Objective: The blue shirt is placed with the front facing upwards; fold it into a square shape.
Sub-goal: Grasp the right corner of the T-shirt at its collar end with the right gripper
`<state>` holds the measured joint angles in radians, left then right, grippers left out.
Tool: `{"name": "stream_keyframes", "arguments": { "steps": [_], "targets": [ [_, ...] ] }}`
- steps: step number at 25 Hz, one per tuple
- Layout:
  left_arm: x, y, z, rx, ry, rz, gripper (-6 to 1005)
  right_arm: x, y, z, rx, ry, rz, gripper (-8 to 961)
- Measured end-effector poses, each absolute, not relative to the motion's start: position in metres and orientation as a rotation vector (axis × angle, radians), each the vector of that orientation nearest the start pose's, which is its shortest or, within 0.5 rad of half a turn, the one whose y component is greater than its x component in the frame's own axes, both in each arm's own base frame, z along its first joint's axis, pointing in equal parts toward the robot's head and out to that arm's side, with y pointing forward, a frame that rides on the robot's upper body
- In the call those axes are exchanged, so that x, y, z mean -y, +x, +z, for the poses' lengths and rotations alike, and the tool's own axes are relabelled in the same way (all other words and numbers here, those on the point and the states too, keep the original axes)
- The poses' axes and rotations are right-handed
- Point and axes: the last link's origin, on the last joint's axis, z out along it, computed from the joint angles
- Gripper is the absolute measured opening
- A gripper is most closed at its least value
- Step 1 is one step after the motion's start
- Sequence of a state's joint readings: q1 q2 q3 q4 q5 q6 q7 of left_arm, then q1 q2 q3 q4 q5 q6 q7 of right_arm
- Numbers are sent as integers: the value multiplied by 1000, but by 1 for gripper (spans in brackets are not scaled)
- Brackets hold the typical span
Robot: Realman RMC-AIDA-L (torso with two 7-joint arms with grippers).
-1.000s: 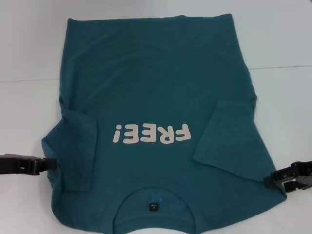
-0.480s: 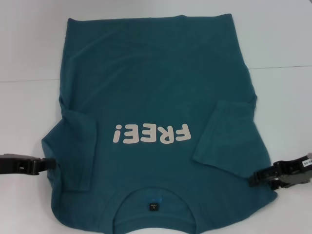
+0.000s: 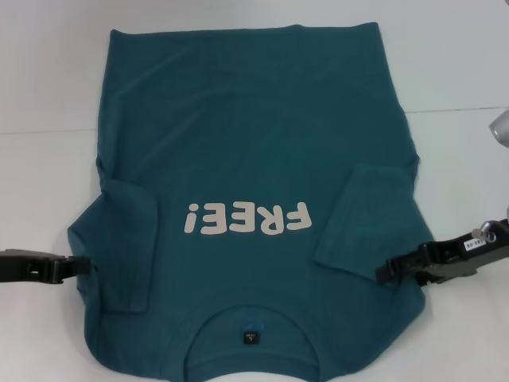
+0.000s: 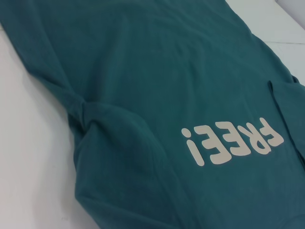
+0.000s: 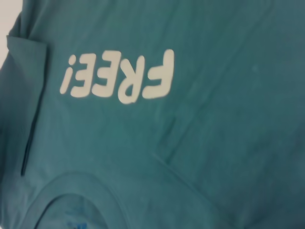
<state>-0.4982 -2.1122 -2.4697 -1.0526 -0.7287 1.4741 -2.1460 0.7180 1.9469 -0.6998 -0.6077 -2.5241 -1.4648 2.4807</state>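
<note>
Two claws work the near end of the blue shirt (image 3: 254, 159), which lies face up on the white worktop (image 3: 48, 79) with its collar (image 3: 250, 318) at the bottom edge of the head view and its hem toward the top. At lower left, the left claw (image 3: 86, 267) touches the shirt's edge beside the folded-in sleeve (image 3: 127, 239); whether it is clenched on cloth or merely resting there I cannot tell. At lower right, the right claw (image 3: 386, 273) reaches over the shoulder just below the other folded sleeve (image 3: 374, 223), and its grip is equally unreadable from here.

The likely risk is a pinch that catches only the top layer, so the fold drags unevenly and skews the edge. A one-sided pull could also slide the whole shirt across the smooth worktop. Farther up, the "FREE!" print (image 3: 246, 218) and the body lie fairly flat, but the bunched cloth at the left sleeve seam could carry a crease into the square.
</note>
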Motion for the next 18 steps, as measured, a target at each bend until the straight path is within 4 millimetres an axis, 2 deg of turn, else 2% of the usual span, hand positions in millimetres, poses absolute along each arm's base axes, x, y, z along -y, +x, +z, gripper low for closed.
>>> {"name": "stream_keyframes", "arguments": {
  "steps": [18],
  "targets": [
    [-345, -293, 49, 1324, -2360, -209, 2, -394, 260, 12, -1781, -2305, 116, 835]
  ]
}}
